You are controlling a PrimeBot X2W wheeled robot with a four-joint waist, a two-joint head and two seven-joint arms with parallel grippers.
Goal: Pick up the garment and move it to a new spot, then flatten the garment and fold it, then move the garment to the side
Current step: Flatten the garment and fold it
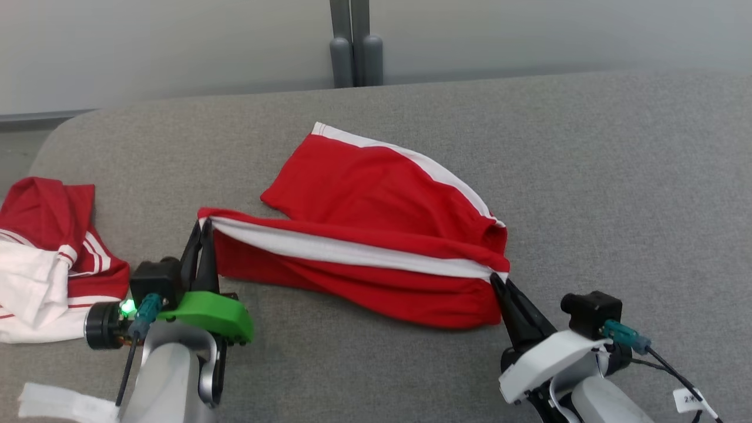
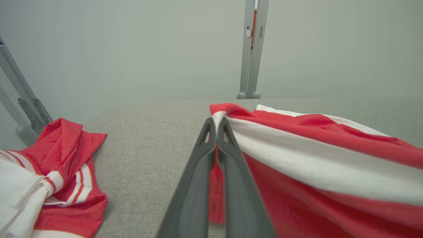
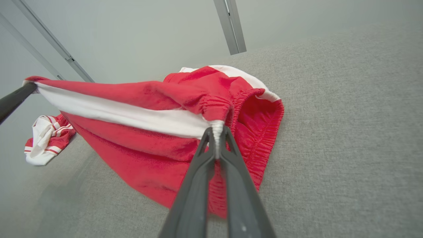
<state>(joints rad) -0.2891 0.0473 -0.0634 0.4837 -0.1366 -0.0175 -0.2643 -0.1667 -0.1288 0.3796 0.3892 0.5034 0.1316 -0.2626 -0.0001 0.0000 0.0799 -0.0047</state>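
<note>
The garment (image 1: pixel 364 200) is a pair of red shorts with white side stripes, lying in the middle of the grey surface. My left gripper (image 1: pixel 202 226) is shut on the hem corner of one leg, seen close up in the left wrist view as cloth pinched between the fingertips (image 2: pixel 216 124). My right gripper (image 1: pixel 498 281) is shut on the waistband end of the same stripe (image 3: pixel 216 127). Between the two grips the white stripe (image 1: pixel 352 249) runs taut and lifted, with red cloth (image 3: pixel 148 158) hanging below it. The other leg (image 1: pixel 376 170) lies flat behind.
A second red and white garment (image 1: pixel 44 252) lies bunched at the left edge of the grey cushioned surface (image 1: pixel 617 176). A grey post (image 1: pixel 354 44) stands behind against the pale wall. Open room lies to the right and behind the shorts.
</note>
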